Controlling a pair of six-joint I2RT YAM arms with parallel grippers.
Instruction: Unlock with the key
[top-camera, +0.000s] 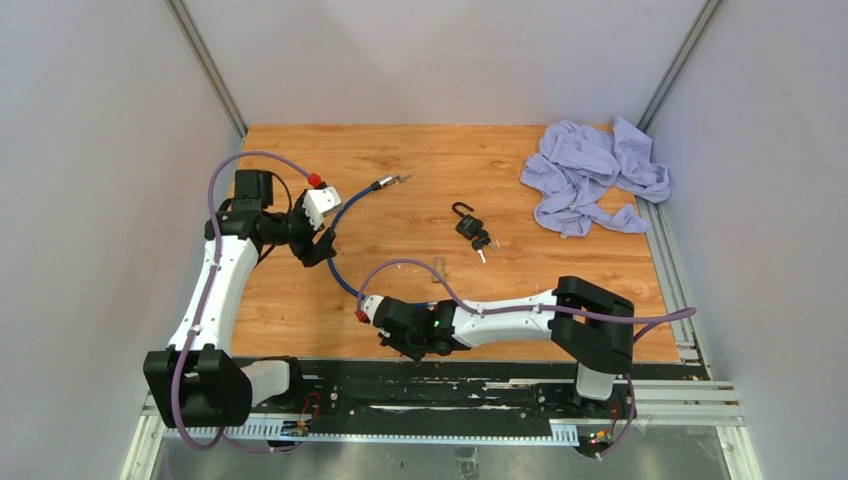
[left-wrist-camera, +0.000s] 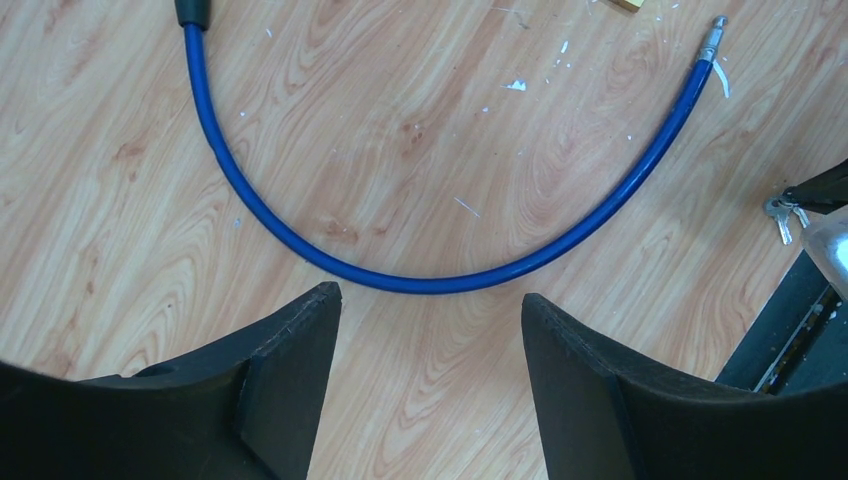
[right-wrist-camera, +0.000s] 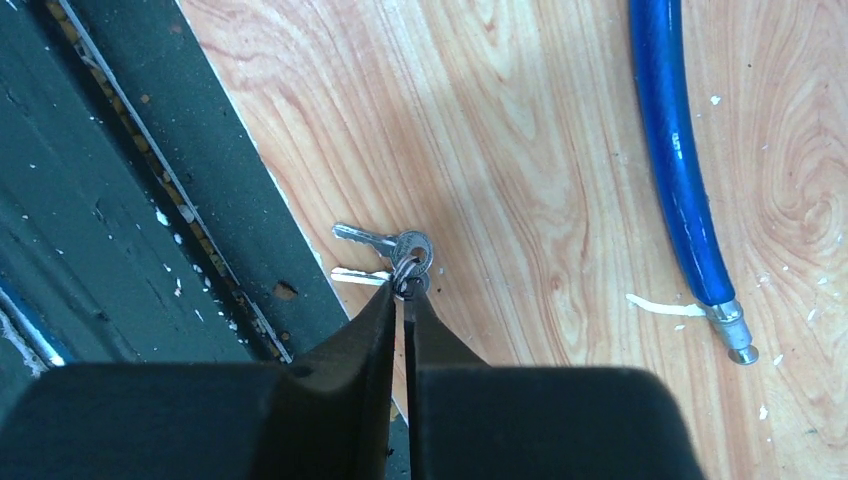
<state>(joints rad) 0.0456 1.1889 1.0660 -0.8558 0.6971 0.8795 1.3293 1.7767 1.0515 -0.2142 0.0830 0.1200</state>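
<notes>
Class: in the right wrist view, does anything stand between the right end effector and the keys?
Nothing visible does. The right end effector is pinched shut on the key ring, with the keys at the edge of the wooden table. The blue cable lies off to one side, apart from them.

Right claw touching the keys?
Touching. The right wrist view shows the right claw pinched shut on the ring of the keys, with no gap.
</notes>
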